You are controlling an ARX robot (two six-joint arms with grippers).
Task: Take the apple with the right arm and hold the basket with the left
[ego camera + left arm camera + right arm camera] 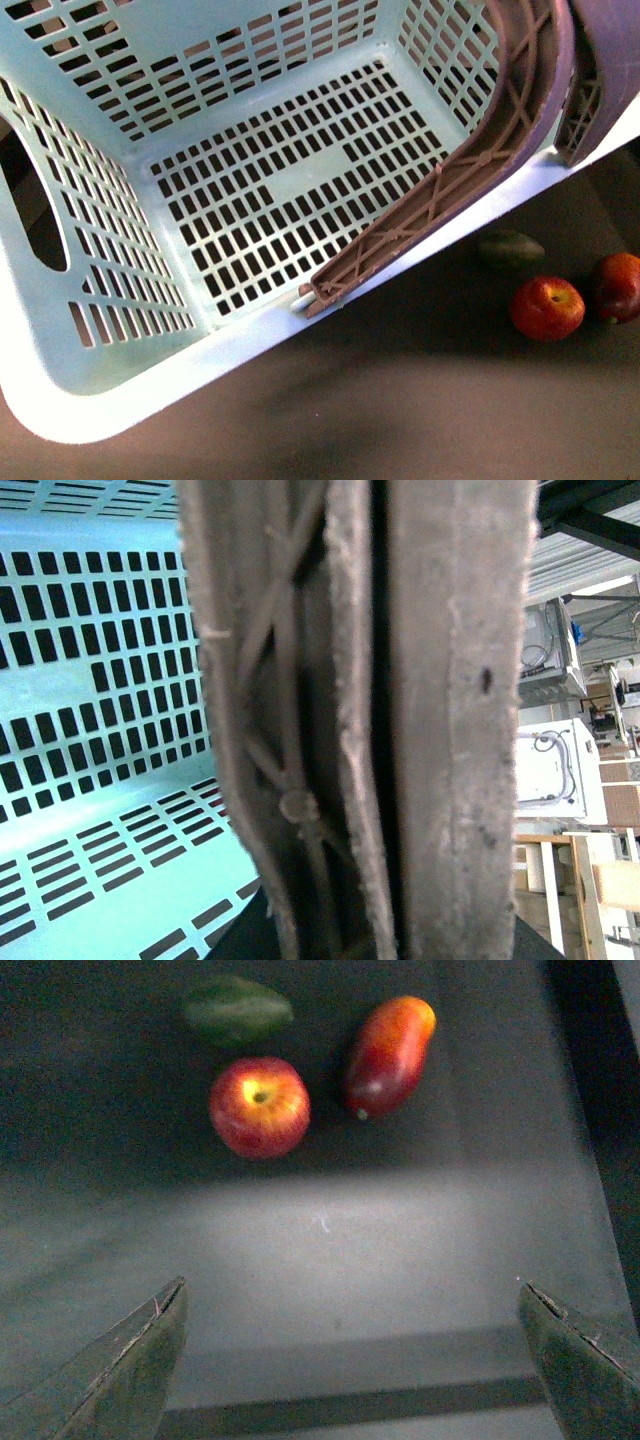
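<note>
The mint-green basket (250,350) fills most of the front view, tilted, with its brownish-mauve handle (450,185) folded across its near rim. The basket is empty. My left gripper is shut on the basket's handle (440,730), which fills the left wrist view; the gripper's fingers are hidden. The bright red apple (547,307) with a yellow blush lies on the dark table right of the basket. In the right wrist view the apple (259,1106) lies well ahead of my right gripper (355,1305), which is open and empty above the table.
A darker red fruit (618,284) lies just right of the apple, elongated in the right wrist view (388,1055). A dull green oval fruit (510,247) lies behind the apple, near the basket's rim. Dark table surface (400,420) lies in front.
</note>
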